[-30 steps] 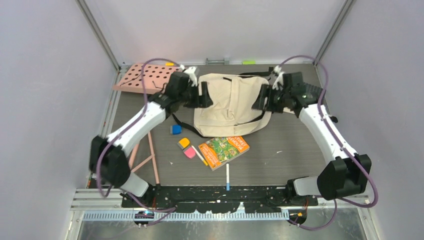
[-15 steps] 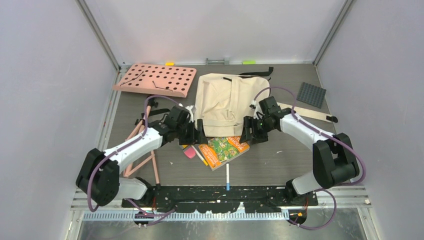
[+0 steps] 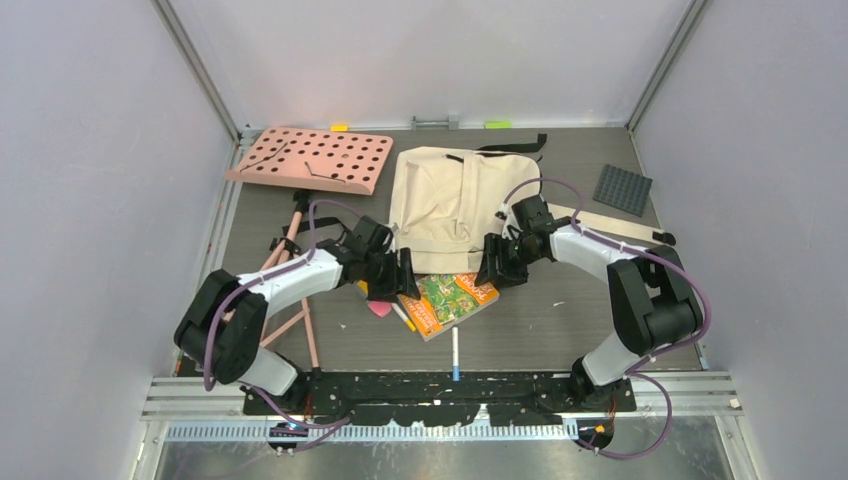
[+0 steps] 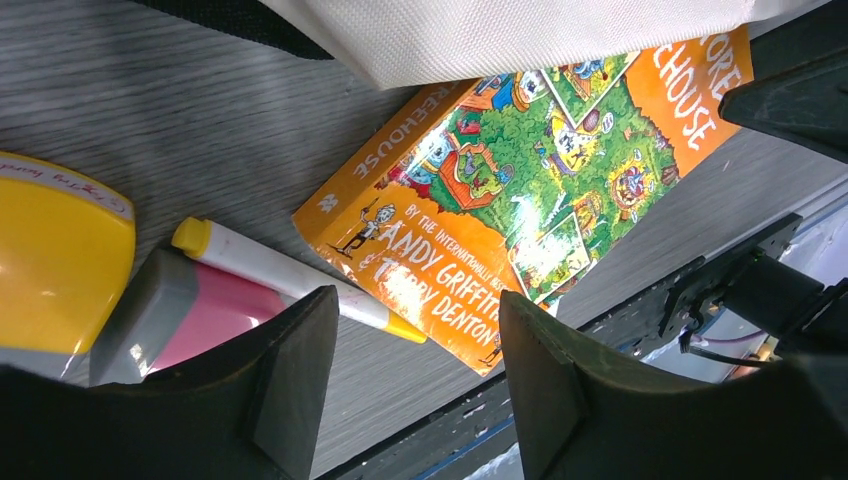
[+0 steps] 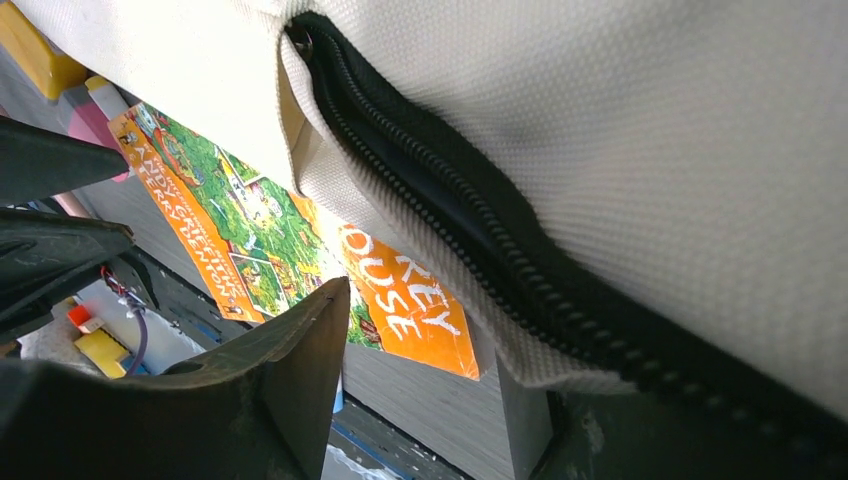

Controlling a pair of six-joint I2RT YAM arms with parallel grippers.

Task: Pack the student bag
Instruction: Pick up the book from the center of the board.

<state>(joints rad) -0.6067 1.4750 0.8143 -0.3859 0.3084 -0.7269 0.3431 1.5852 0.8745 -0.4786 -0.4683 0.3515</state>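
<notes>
Top view, read left to right. A pink perforated board [image 3: 310,158] lies at the far left of the grey table [image 3: 570,320], and a pink folding stand [image 3: 290,300] lies nearer the arm bases. The left gripper [image 3: 403,276] is low over the table, just beside the near left corner of the student bag [image 3: 445,200]. Its wrist view shows both dark fingers [image 4: 285,385] spread wide with nothing held between them. Below it lie a yellow block [image 4: 55,250], a pink and grey eraser [image 4: 205,315] and a white marker with yellow ends [image 4: 290,278], whose tip meets the bottom edge of an orange and green paperback [image 3: 448,302]. The book's far edge is tucked under the bag's near hem. A white pen with a blue cap [image 3: 455,352] lies apart from these, closer to the bases. The bag, cream with black straps, lies flat at the centre back of the table. The right gripper [image 3: 493,264] sits at the bag's near right corner. Its fingers [image 5: 275,390] are likewise parted, and the cloth edge with its black zipper [image 5: 470,230] lies over one finger, ungrasped. A beige strip [image 3: 620,228] and a dark grey square plate [image 3: 623,189] lie at the far right.
</notes>
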